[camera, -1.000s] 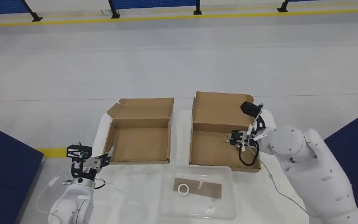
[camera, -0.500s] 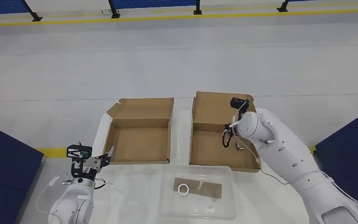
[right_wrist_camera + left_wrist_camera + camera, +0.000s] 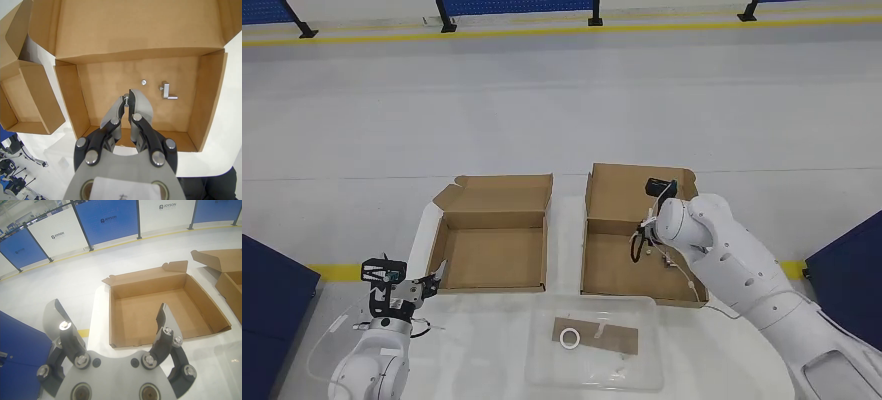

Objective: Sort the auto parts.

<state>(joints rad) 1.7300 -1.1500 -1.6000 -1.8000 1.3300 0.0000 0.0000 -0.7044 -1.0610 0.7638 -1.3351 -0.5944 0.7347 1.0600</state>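
The right arm (image 3: 732,255) is showing as a chain of smooth, rounded white shells. A black camera block (image 3: 660,186) is sitting at its wrist, with a dark cable (image 3: 636,247) looping below it and a thin white cable (image 3: 705,298) running along the forearm. The left arm (image 3: 367,370) is wearing the same white shell and is ending in a black wrist.

The left gripper (image 3: 109,306) is showing a flat silver-grey plate, black link bars joined by round silver screws, and pale grey jaws lined with black, ridged pads. Two brass-coloured bolts are sitting sunk in its plate. The right gripper (image 3: 127,95) is built alike and is carrying a white label (image 3: 124,188) on its plate.
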